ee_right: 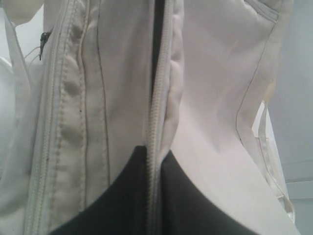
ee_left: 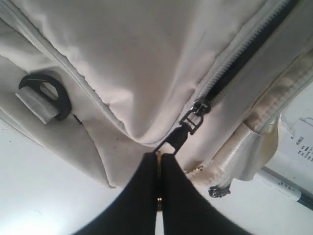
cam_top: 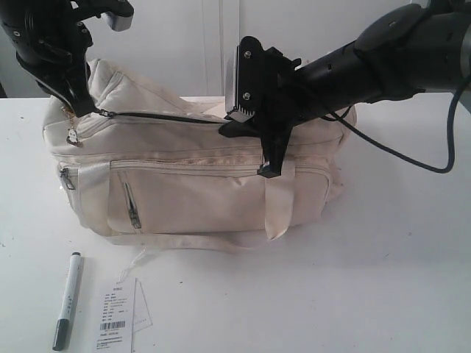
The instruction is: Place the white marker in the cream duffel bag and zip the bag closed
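Placement: the white marker [cam_top: 66, 300] lies flat on the surface [cam_top: 368, 294] at near left, outside the cream duffel bag [cam_top: 199, 198], just left of a paper tag [cam_top: 118, 318] and well apart from both claws. The bag sits behind it at centre, and its top zip [cam_top: 162, 117] shows only a narrow dark slit from the left end to about the middle. Left claw [ee_left: 159, 159]: fully closed on the zipper pull [ee_left: 176, 139] at the bag's left end, with the slider [ee_left: 196, 113] just beyond the tips. Right claw [ee_right: 154, 161]: pinched nearly shut on the zip seam at the middle of the bag top; it holds fabric and nothing else. Judged step: opening the bag; insertion has not begun. Hazards: the soft bag can slide or lift with the pull if the right pinch slips off the seam, since no other restraint is visible. The thin pull tab can escape the left tips under a slanted load. A slit this narrow would probably block the marker. Dragging the bag toward the near edge could roll the marker or cover it with loose webbing. Arm pose: the left arm drops steeply from the far-left corner onto the bag end. The right arm reaches in low from the far right to mid-bag, with its claw directed left along the zip line.
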`<state>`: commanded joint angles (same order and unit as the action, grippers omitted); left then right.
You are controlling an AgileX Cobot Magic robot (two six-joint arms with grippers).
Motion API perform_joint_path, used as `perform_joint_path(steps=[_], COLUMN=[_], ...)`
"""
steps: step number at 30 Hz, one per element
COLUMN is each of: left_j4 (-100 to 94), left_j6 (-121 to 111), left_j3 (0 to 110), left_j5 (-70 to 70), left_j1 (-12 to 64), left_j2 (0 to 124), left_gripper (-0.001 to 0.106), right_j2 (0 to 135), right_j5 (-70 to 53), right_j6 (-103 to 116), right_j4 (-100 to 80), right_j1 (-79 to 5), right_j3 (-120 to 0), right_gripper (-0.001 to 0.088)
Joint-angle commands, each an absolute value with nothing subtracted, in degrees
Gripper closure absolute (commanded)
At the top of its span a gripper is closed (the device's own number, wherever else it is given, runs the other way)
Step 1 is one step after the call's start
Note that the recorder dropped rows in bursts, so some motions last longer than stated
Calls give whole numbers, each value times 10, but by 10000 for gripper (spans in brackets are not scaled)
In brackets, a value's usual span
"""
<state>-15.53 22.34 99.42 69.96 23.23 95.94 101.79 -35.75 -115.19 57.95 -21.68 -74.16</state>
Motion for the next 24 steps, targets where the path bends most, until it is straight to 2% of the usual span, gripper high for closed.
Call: perform_joint_path(steps=[5,20,22,24], left_j4=[-139,-98,-80,-70], left_j6=[210,188,188,188], left_j3=[993,993,993,993], left_j5=[700,700,700,700], left_j1=[208,206,206,206], left_j2=[959,959,959,959], left_gripper=[1053,1053,1053,1053], right_j2=[1018,1018,1016,1011], right_j5=[-358,-359,-357,-357], right_j6=[-1152,-1144,-1142,-1136], right_j4=[580,580,580,581], right_j1=[-217,-217,-217,-217], right_j3=[-742,-742,-742,-742], right_gripper=[868,861,798,689])
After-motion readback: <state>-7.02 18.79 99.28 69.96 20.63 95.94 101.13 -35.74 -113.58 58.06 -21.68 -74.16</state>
